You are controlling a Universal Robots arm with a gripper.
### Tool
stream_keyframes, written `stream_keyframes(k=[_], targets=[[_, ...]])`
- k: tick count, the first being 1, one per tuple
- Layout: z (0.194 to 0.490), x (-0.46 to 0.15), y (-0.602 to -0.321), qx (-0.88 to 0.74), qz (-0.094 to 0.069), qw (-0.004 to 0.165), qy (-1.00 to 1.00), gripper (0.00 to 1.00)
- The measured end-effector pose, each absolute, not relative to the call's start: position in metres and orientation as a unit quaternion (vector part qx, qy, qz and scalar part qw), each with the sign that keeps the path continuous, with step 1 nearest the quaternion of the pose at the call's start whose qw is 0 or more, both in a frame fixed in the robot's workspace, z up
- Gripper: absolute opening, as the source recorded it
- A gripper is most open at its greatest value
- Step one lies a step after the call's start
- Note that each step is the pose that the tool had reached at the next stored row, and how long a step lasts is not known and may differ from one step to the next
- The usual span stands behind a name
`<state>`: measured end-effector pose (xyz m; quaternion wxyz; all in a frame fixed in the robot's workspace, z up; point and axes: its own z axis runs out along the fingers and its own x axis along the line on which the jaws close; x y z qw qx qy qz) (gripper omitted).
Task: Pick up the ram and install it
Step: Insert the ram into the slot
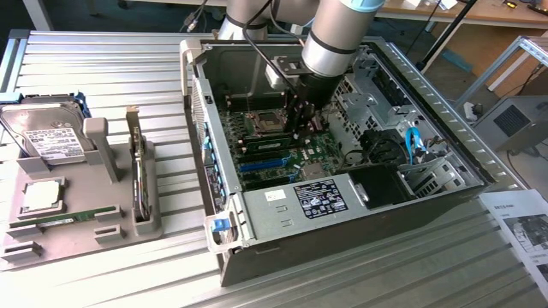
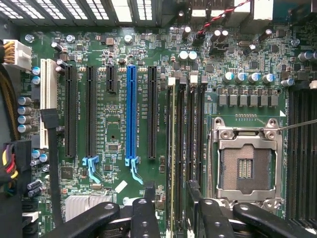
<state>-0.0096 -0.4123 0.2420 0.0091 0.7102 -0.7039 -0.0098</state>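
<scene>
A ram stick (image 1: 64, 219), long, thin and green, lies flat in the grey holder (image 1: 86, 237) at the exterior view's left. My gripper (image 1: 298, 122) is down inside the open computer case (image 1: 342, 212), over the motherboard (image 2: 114, 129). Its two black fingers (image 2: 147, 208) stand apart on either side of the black memory slots (image 2: 190, 129). A second thin green ram stick (image 2: 172, 148) stands edge-on in one of those slots, in line with the gap between the fingers. The fingers do not touch it. This stick also shows beside the CPU socket (image 1: 267, 120) as a green strip (image 1: 264, 146).
The grey holder also carries a silver hard drive (image 1: 47, 135), a CPU (image 1: 41, 194) and an upright expansion card (image 1: 137, 173). In the case, a blue slot (image 2: 131, 114), several black slots, cables and a drive cage (image 1: 376, 102) crowd the gripper. A paper sheet (image 1: 522, 224) lies right.
</scene>
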Motion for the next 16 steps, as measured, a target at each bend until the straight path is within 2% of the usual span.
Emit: stream_keyframes(k=[16], targets=[[0.267, -0.01, -0.411, 0.71, 0.0, 0.019, -0.704, 0.38]])
